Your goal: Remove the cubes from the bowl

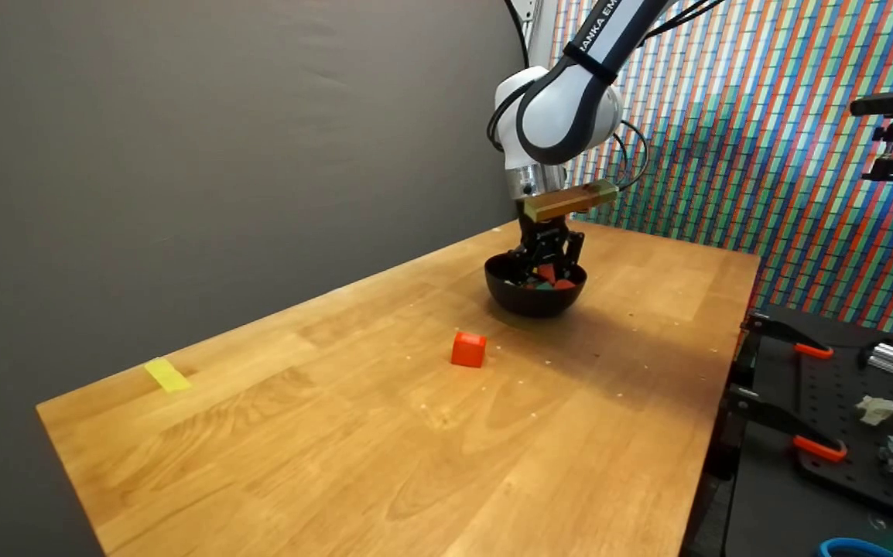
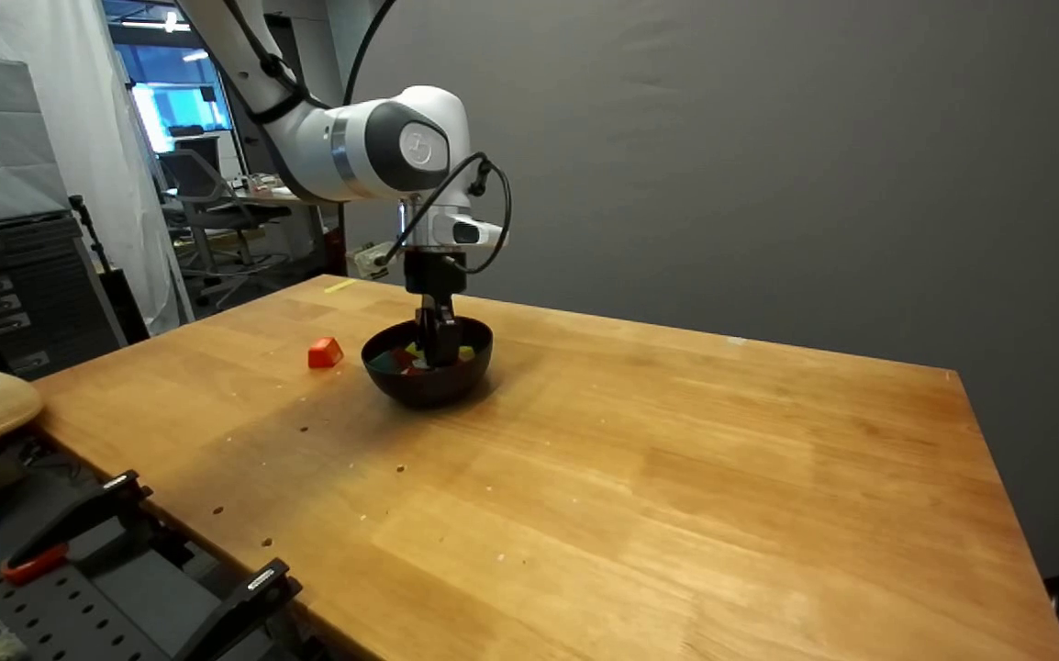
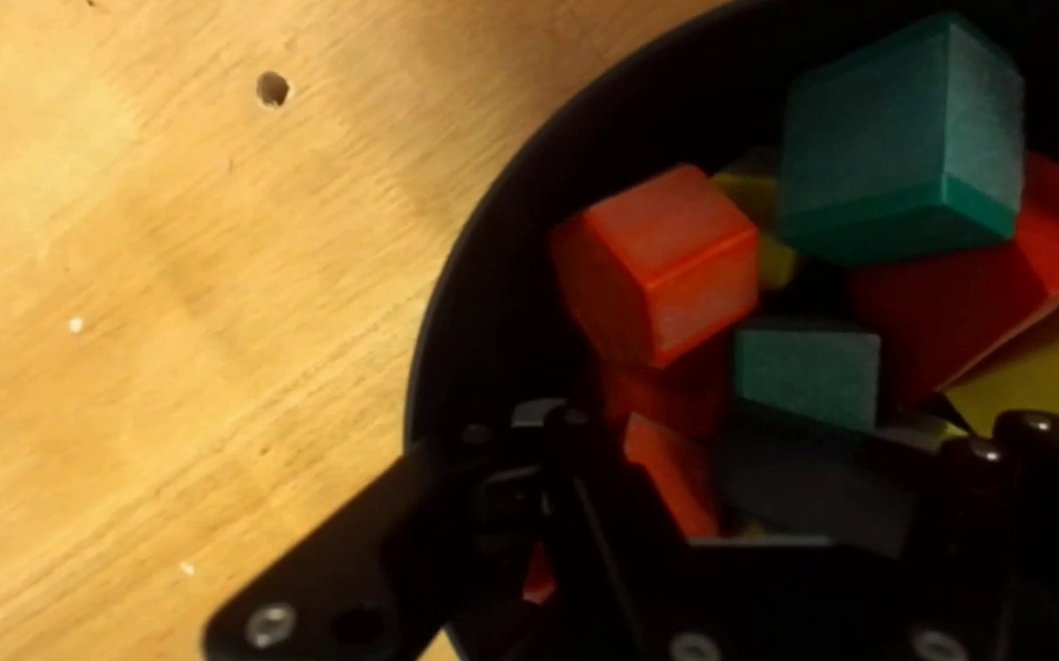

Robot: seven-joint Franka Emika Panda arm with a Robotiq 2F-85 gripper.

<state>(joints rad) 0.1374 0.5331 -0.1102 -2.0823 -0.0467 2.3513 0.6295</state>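
The black bowl stands upright on the table in both exterior views. Red, green and yellow cubes are heaped in it; the wrist view shows a red cube, a large green cube, a smaller green cube and a yellow cube. One red cube lies on the tabletop outside the bowl. My gripper points straight down into the bowl, its fingertips below the rim among the cubes. Its fingers look apart in the wrist view, with shadowed cubes between them; whether they clasp one is too dark to tell.
A flat strip of yellow tape is stuck near the table's far edge. A grey wall runs behind the table. Black clamps with red tips, such as this clamp, grip the side edge beside a black perforated plate.
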